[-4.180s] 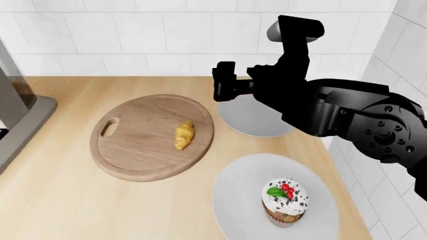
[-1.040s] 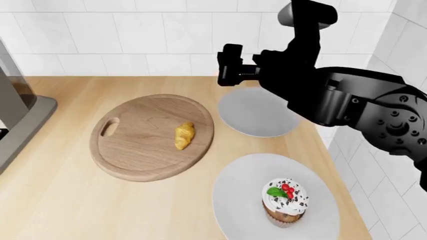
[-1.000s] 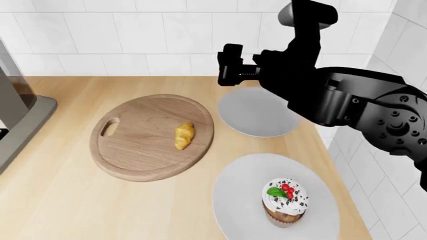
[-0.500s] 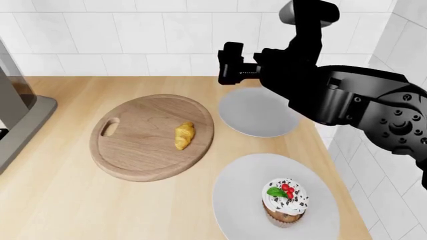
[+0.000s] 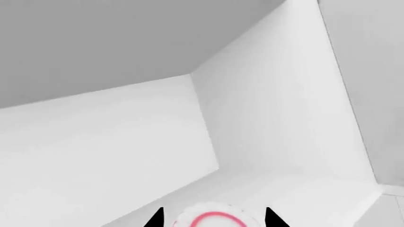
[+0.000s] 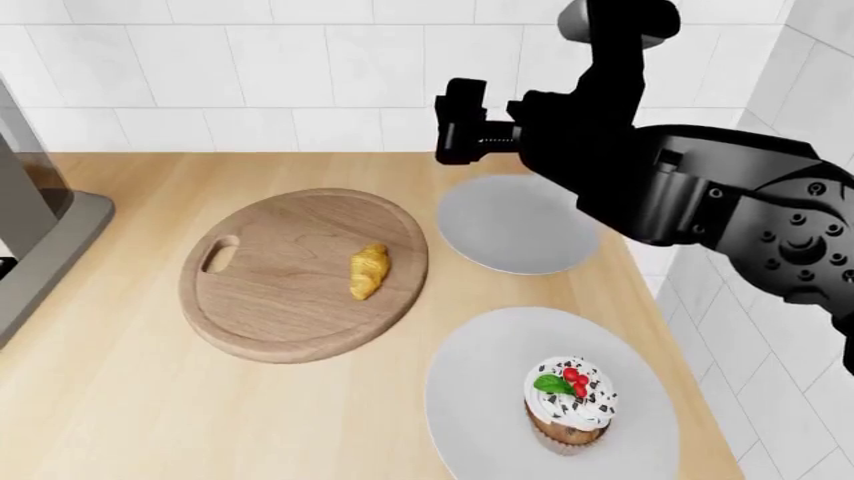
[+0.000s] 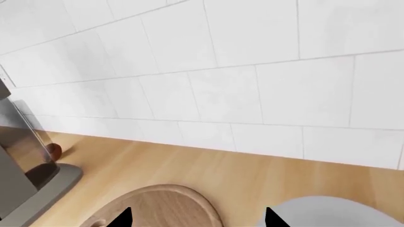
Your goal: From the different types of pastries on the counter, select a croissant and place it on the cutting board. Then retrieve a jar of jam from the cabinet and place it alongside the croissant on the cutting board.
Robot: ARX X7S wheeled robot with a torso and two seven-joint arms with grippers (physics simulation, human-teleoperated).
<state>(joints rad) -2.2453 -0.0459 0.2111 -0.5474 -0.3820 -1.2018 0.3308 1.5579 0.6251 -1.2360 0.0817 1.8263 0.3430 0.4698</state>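
Since four seconds ago the right arm has lifted and drawn back toward the tiled wall; its gripper, which hung over the back part of the far plate, now sits higher, above that plate's back rim and in front of the tiles. Over the last half second it has barely shifted. Board, croissant and cupcake lie exactly as before

The right arm reaches in from the right side of the head view, its thick black forearm crossing above the far plate, wrist bent so the gripper points left along the wall. A grey-capped joint stands up at the top. In the right wrist view only two black fingertips show at the frame edge, well apart, so the right jaws stand spread with nothing between them; beyond them lie the board's rim and the plate's edge

The croissant lies on the board, right of its middle, away from the handle hole. The cupcake stands on the near plate at the counter's right end

The left arm does not appear in the head view. Its wrist camera looks into a plain white cabinet corner, and two black fingertips flank the white, red-ringed lid of the jar, one on each side. Whether they press on it or merely straddle it I cannot tell
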